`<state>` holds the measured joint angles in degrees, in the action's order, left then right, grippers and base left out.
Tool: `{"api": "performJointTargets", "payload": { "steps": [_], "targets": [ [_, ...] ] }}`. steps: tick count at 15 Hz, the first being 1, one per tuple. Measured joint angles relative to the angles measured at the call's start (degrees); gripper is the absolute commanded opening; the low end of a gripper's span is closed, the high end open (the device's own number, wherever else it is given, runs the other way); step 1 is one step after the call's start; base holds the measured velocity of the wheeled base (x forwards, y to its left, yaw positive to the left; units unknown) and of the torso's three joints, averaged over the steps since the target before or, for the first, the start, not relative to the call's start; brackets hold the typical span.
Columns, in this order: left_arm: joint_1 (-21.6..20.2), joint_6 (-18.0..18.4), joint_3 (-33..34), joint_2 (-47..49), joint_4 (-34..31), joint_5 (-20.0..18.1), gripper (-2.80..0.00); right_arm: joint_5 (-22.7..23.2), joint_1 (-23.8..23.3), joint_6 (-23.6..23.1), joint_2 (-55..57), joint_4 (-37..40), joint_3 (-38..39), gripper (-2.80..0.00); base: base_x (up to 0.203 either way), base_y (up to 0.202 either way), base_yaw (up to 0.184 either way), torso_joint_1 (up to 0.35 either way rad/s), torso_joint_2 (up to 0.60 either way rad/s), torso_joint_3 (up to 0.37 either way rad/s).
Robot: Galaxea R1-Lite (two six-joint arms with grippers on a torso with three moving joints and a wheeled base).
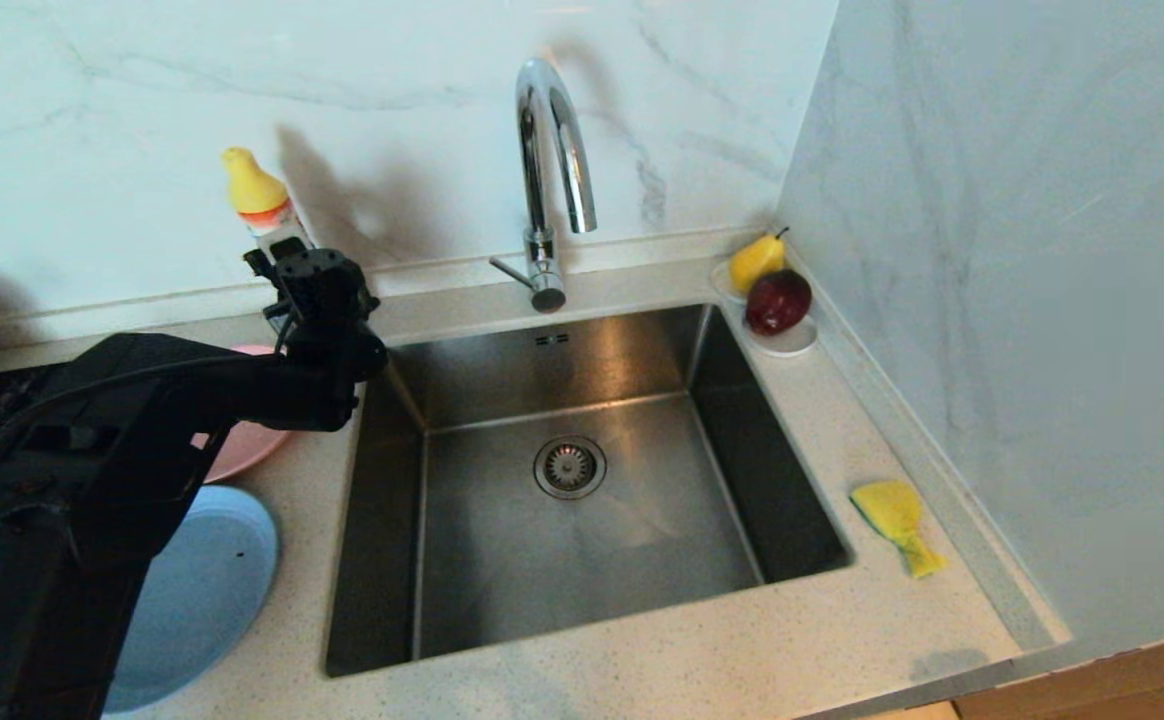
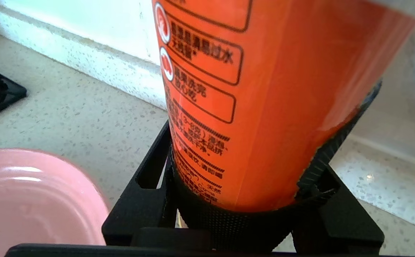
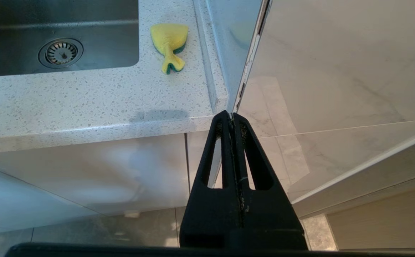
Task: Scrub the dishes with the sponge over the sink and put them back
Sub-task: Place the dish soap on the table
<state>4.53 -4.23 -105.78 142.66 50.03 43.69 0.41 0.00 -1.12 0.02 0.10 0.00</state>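
My left gripper stands at the back left of the counter, shut on an orange detergent bottle with a yellow cap. In the left wrist view both fingers press the bottle from either side; its base is hidden. The pink plate lies just in front of it, and the pale-blue plate nearer me, both partly under my arm. The yellow-green sponge lies on the counter right of the sink. My right gripper hangs shut and empty higher than the counter's front edge.
A chrome tap arches over the sink's back rim, with the drain strainer in the basin floor. A pear and a red apple sit on a white saucer in the back right corner. A marble wall closes the right side.
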Motion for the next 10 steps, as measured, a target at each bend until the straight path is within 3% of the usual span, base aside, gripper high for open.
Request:
{"api": "performJointTargets", "payload": {
  "steps": [10],
  "targets": [
    [-0.1,0.2,-1.1,2.0,0.3,1.1,-2.8,0.0,0.0,0.0,0.0,0.0,0.0,-2.8,0.0,0.0,0.0,0.0,0.0,0.0]
  ]
}}
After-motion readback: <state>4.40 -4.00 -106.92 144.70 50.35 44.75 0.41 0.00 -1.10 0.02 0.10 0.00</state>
